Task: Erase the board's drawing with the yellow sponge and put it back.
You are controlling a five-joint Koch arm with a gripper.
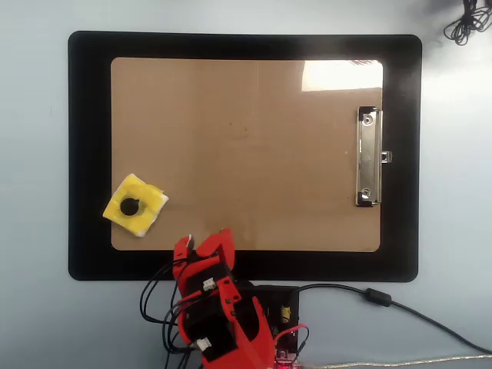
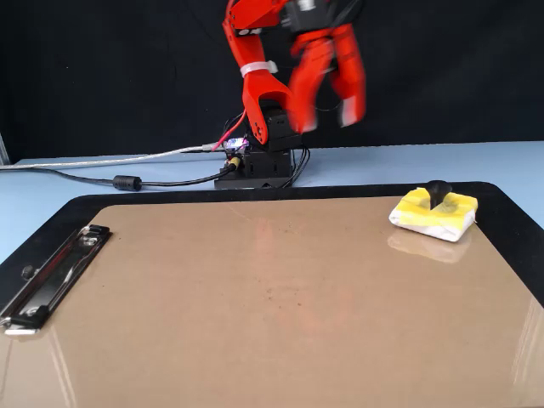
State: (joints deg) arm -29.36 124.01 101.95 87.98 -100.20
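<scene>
Clip (image 2: 51, 274): nearest the fixed camera, silver, at the board's left short edge; well apart from the sponge, so no snag there.
Board (image 2: 272, 314): stiff, glossy, wiped nearly clean; only faint specks (image 1: 240, 128) show mid-board. Plenty of bare room.
Yellow sponge (image 2: 433, 212): sits on the board's far right corner in the fixed view, part over the edge onto the black mat (image 1: 88, 154). Looks light, soft and squashy; I'd grasp the black knob (image 1: 130, 206), not the foam.
Gripper (image 2: 325, 106): lifted clear near the base, blurred, jaws parted, carrying nothing.
Job: looks about finished.
</scene>
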